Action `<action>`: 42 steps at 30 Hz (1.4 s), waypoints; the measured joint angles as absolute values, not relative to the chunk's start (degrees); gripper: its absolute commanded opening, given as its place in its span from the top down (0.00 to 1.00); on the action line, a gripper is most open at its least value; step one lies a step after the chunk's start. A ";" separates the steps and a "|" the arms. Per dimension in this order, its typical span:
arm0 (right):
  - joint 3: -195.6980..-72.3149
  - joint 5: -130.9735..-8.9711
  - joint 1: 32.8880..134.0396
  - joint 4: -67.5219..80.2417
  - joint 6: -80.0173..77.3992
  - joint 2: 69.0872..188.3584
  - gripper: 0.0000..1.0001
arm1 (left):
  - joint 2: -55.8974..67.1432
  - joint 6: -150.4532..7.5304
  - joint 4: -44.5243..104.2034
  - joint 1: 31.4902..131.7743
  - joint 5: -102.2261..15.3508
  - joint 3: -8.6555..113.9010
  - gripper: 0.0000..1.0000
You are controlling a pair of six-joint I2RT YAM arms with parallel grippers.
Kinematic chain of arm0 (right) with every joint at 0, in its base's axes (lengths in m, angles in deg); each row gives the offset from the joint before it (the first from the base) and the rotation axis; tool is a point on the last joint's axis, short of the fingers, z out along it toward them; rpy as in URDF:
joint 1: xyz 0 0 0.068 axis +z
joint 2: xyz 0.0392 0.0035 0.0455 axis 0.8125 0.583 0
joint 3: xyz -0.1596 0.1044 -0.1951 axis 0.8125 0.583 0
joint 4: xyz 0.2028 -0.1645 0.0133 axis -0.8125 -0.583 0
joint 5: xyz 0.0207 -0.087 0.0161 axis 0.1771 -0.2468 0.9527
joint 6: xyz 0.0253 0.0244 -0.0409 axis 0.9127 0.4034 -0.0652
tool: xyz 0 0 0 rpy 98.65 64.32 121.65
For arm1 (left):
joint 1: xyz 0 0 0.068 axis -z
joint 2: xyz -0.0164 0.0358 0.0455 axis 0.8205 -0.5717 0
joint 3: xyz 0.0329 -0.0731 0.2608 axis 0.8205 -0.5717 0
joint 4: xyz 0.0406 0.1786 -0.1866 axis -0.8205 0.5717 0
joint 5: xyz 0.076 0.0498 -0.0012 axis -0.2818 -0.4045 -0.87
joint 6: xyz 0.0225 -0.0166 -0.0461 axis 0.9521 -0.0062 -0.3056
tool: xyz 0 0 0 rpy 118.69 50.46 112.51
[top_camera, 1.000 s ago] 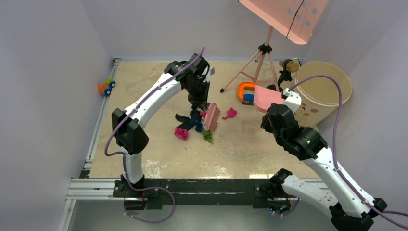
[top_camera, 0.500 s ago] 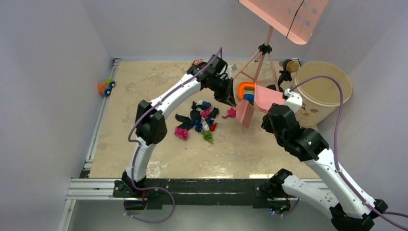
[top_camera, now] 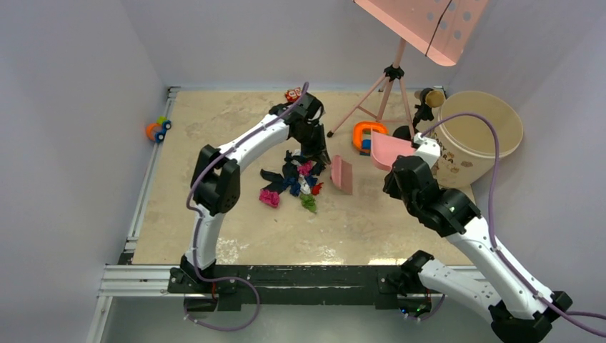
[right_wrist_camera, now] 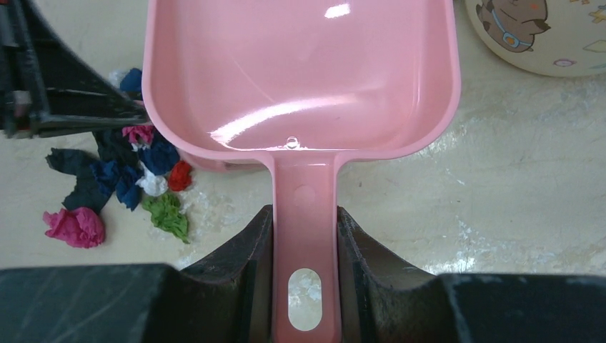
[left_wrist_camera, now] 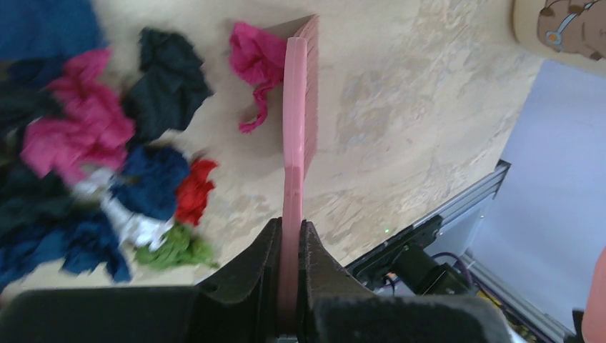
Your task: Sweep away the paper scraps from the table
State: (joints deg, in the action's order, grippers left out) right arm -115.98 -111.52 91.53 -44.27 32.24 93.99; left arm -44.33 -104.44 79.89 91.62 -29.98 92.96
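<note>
- The paper scraps (left_wrist_camera: 93, 143) lie in a loose heap on the counter (left_wrist_camera: 400, 128), ahead of the left jaws and off to their left side
- One magenta scrap (left_wrist_camera: 254, 61) sits apart from the heap, touching the far end of the brush (left_wrist_camera: 294, 107)
- The left jaws are pressed together on the brush's thin flat handle, with the head reaching straight out in front of them
- The right jaws are clamped on the handle of the pink dustpan (right_wrist_camera: 300, 86), whose tray stands out ahead of them; the heap shows ahead and to their left, beside the pan's left edge
- The scraps look very light, soft and crumpled, so I judge they will roll, scatter or catch in the bristles under a fast stroke
- They are best not picked up at all: push them with the broad face of the brush, low and slow, towards the pan's mouth
- Thin strips could slide under the pan's lip unless it sits flat
- The brush is seen edge-on, so I cannot tell whether its bristles touch the counter
- The pan's front lip is cut off at the top of the right wrist view
- The nearest scraps in the left wrist view are blurred, and from above the left arm (top_camera: 250, 143) covers part of the heap
</note>
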 measured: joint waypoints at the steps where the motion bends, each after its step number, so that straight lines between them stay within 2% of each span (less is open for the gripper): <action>1: -115.87 -111.00 91.53 -44.16 31.97 94.67 1.00 | -42.19 -104.09 80.15 91.43 -30.68 90.86 1.00; 9: -114.16 -107.57 91.53 -42.10 29.52 101.95 1.00 | -32.49 -98.12 87.12 89.68 -36.61 87.15 1.00; 15: -113.11 -103.31 91.50 -41.58 27.01 102.45 1.00 | -31.70 -93.20 96.17 89.52 -42.11 92.44 1.00; 20: -110.25 -92.79 91.53 -38.37 22.90 101.92 1.00 | -28.29 -87.10 99.89 88.74 -44.41 94.89 1.00; 24: -109.75 -86.54 92.88 -37.69 21.42 104.46 1.00 | -28.00 -82.01 102.18 88.10 -45.24 101.90 1.00; 28: -109.53 -83.92 96.23 -37.99 21.33 105.55 1.00 | -27.79 -76.96 102.03 87.49 -47.49 105.70 1.00; 34: -109.53 -84.09 103.64 -39.65 23.08 107.89 1.00 | -28.75 -66.52 99.36 87.08 -58.73 106.36 1.00; 42: -108.92 -86.02 117.95 -42.52 29.22 111.87 1.00 | -41.10 -53.97 94.90 87.01 -68.95 115.39 1.00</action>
